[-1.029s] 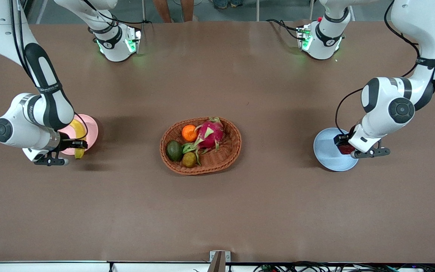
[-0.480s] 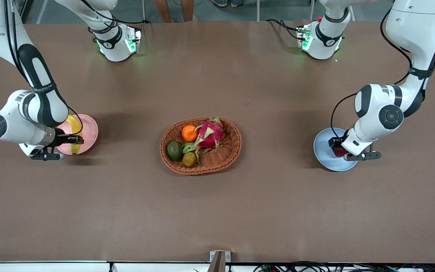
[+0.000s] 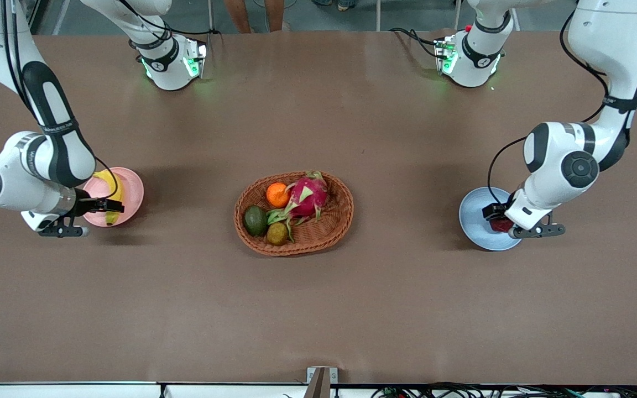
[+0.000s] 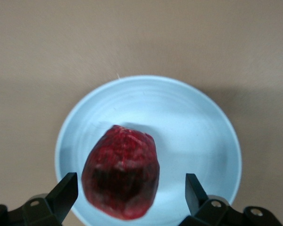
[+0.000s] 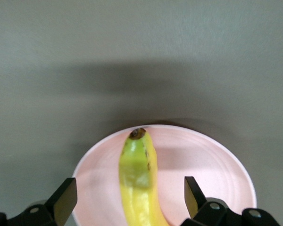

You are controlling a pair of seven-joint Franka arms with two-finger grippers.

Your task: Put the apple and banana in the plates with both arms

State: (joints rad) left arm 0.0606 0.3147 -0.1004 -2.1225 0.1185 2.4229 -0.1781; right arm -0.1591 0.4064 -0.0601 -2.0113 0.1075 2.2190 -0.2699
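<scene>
The yellow banana [image 3: 113,190] lies in the pale pink plate [image 3: 133,190] at the right arm's end of the table. My right gripper [image 3: 107,206] is open just above the banana; in the right wrist view the fingers stand wide apart on either side of the banana [image 5: 139,188] over the plate [image 5: 217,165], without touching the fruit. The dark red apple [image 3: 500,224] sits in the light blue plate [image 3: 472,215] at the left arm's end. My left gripper [image 3: 495,217] is open around the apple [image 4: 122,176], its fingers clear of it, over the blue plate [image 4: 203,127].
An oval brown wicker basket [image 3: 346,213] stands mid-table. It holds a pink dragon fruit [image 3: 308,196], an orange [image 3: 277,194], a dark green avocado [image 3: 255,220] and a small brownish fruit [image 3: 277,233]. Bare brown table lies all round it.
The banana, earlier hanging past the pink plate's near edge, now lies inside the plate. The right hand has shifted toward its end of the table. The left hand has shifted only slightly over the blue plate.
</scene>
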